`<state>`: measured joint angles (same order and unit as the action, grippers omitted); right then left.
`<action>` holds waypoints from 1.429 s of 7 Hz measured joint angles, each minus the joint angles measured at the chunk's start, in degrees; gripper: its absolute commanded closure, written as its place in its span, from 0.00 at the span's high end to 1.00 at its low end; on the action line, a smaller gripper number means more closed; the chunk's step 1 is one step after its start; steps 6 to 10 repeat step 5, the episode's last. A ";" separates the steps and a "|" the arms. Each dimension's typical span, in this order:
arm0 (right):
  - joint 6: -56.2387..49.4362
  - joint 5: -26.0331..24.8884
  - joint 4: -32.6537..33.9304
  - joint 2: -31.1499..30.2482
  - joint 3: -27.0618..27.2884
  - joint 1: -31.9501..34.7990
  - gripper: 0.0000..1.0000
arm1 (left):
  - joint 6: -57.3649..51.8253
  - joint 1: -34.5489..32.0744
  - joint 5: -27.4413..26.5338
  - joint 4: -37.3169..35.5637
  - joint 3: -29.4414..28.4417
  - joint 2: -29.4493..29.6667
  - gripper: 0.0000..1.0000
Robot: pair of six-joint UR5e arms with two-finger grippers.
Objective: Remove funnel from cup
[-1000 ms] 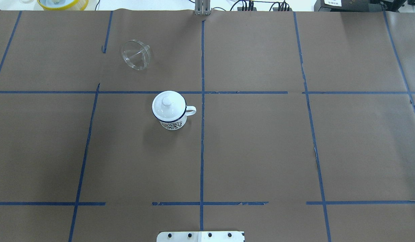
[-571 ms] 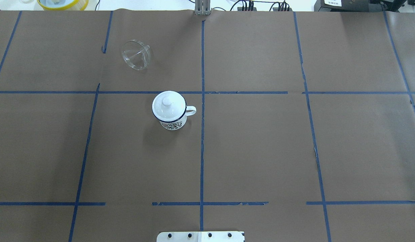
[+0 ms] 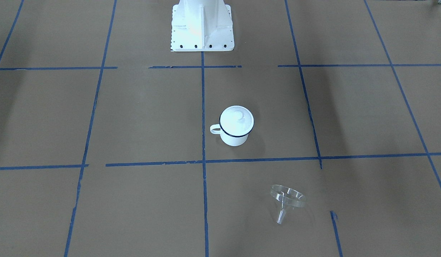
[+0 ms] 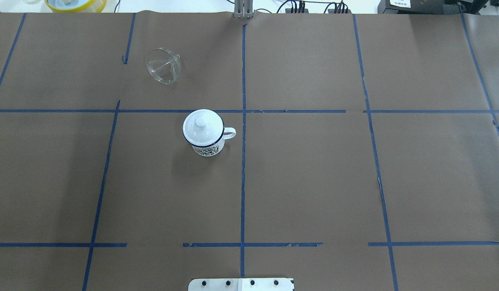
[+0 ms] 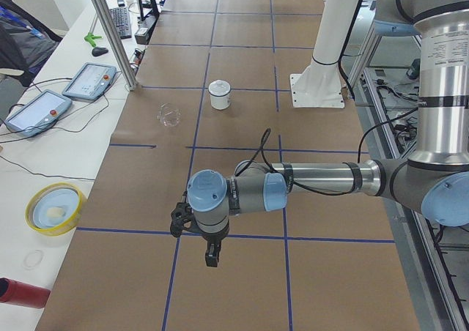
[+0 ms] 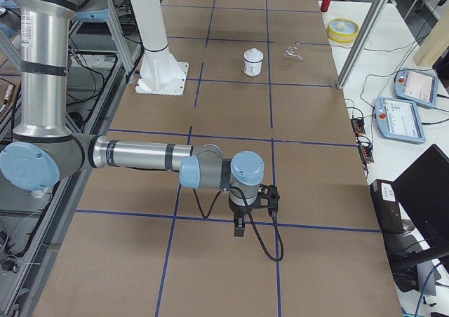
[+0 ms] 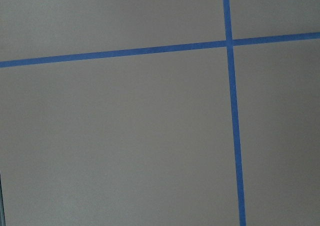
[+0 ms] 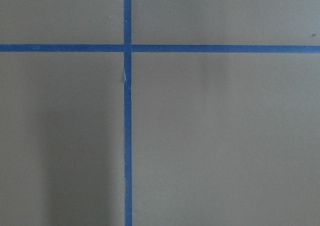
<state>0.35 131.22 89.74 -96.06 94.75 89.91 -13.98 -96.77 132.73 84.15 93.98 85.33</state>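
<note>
my left pincer [image 5: 210, 260] hangs over bare brown paper at one end of the desk [image 4: 314, 182], and my right pincer [image 6: 240, 229] hangs the same way at the other end. i only catch them in the side views, so i cannot tell whether either is released or clenched. both wrist cameras give me just paper and blue tape lines [image 7: 231, 111], with none of the task's things under them. moving outward, the cup [image 4: 208, 147] stands upright near the middle of the desk with a white knobbed lid [image 4: 201, 126] seated on it, its handle toward the robot's right. the funnel [image 4: 163, 66] lies tipped on its side on the paper, well apart from the cup, farther out and to the left. over the last second nothing on the desk has shifted. i judge the funnel is already out of the cup, both arms are parked well away, and the task looks finished.
</note>
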 measured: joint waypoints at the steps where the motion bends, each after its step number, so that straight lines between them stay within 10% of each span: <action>1: 0.00 0.00 0.00 0.00 0.00 0.00 1.00 | -0.03 0.04 0.05 0.13 0.16 -0.07 1.00; 10: 0.00 0.00 0.00 0.00 0.00 0.00 1.00 | -0.05 0.18 0.14 0.31 0.97 0.27 1.00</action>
